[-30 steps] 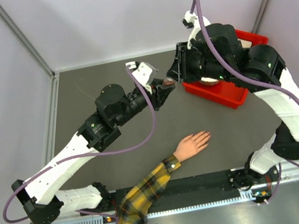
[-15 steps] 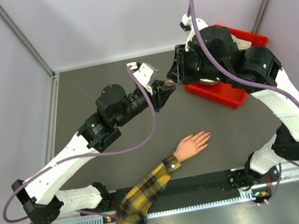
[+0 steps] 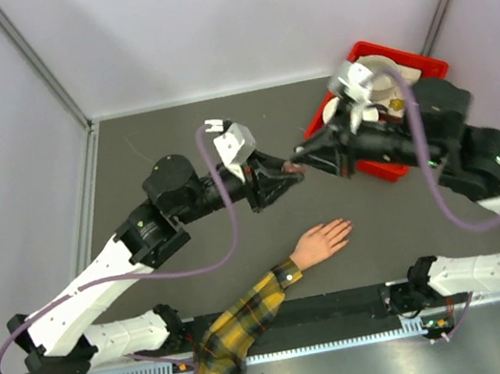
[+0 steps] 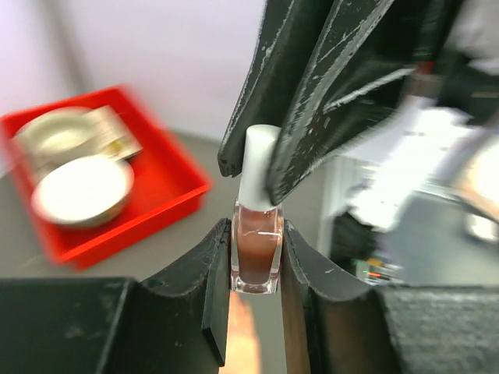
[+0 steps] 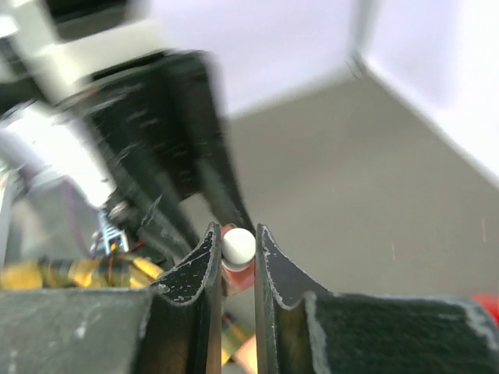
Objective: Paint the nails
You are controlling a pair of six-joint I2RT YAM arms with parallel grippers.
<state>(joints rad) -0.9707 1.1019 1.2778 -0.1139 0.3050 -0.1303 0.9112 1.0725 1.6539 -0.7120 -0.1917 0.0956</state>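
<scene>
my left gripper (image 4: 256,241): narrow, squeezing the little bottle (image 4: 256,261) by its two flat sides, up in the air.
my right gripper (image 5: 236,241): narrow too, one finger on each side of the white cap (image 4: 257,165). it looks like it is pinching the cap.
the nails (image 3: 346,224): at the tips of the pale hand (image 3: 321,242), which lies flat on the table (image 3: 146,147), closer to the near edge than the far edge and about half way between the left and right edges. they are too small for me to see well.
how far from me: the nails are well apart from both my grippers, below and toward the near edge.
how the nails will feel: i think hard, smooth and stuck fast to a stiff hand. i should not grab them. only a wet brush should touch them, very softly.
how the bottle will feel: i think light, made of glass, slippery and easy to break. the flat sides are the best place to hold it.
how the cap will feel: round and smooth, so i must pinch it on its sides and turn.
the red tray (image 3: 426,61): by the far right corner, with round white things inside.
what could go wrong: the bottle could slip or tip and spill.
</scene>
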